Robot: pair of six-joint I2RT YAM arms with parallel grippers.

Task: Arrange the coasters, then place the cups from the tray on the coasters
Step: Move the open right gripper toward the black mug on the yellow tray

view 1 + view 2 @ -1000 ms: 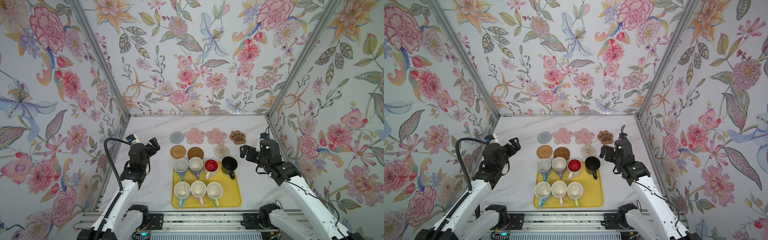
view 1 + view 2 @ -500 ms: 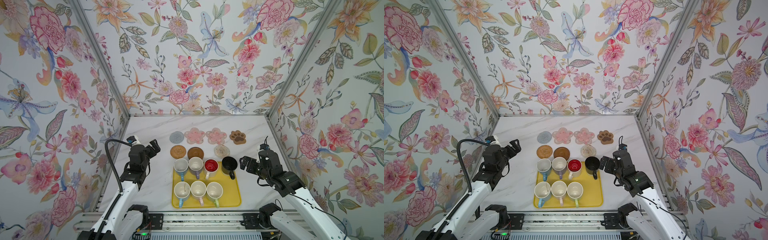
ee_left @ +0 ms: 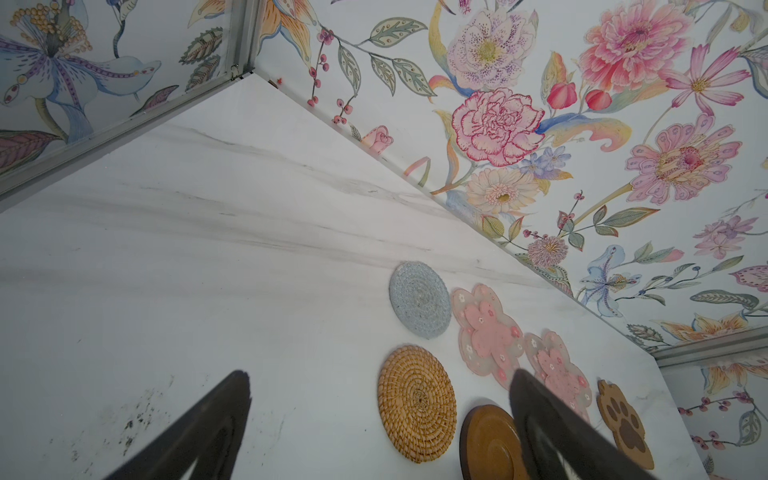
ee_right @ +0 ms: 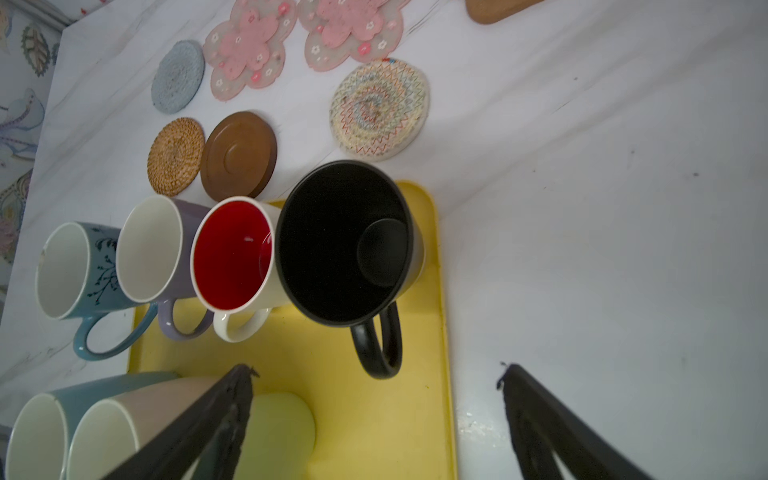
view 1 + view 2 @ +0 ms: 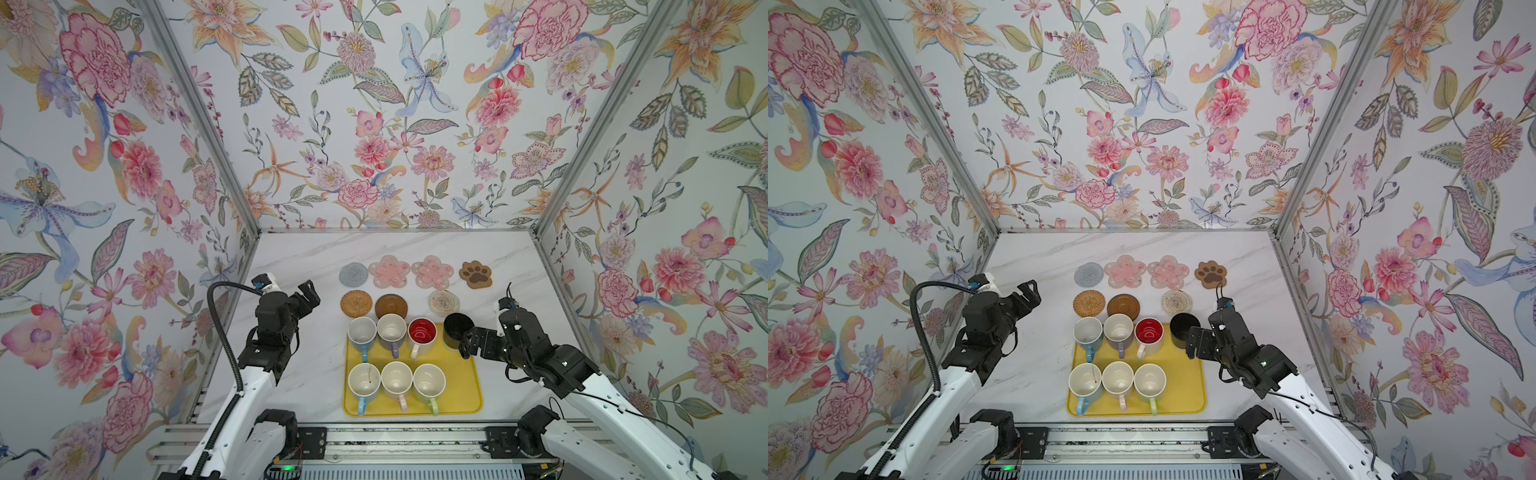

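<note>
Right end effector (image 5: pixel 469 343) hangs with its jaws spread and nothing between them, just beside the black mug (image 5: pixel 455 330) on the mug's 4 o'clock side. In the right wrist view the mug's handle points back toward the open jaws. Left end effector (image 5: pixel 309 296) is likewise spread and empty. It sits over bare table (image 5: pixel 299 374) at 9 o'clock from the coasters, well apart from the cups.

The seven coasters lie flat in two rows at 12 o'clock from the tray (image 5: pixel 461 386), and none carries a cup. All seven cups stand on the tray, with the black mug in its 1 o'clock corner, touching or nearly touching the white mug with red inside (image 5: pixel 422 332).

Arranging the coasters looks finished, so the step in hand is probably the first pick, of the black mug.

The next move calls for sliding the jaws around the handle or the near wall and closing firmly. The mug should then rise straight up so that it clears the low rim without nudging its red-lined neighbour. The cream rope spiral coaster (image 5: pixel 443 302), just past the tray at 12 o'clock from the mug, is the nearest free spot. The brown paw coaster (image 5: pixel 476 274) lies further on at 1 o'clock.
</note>
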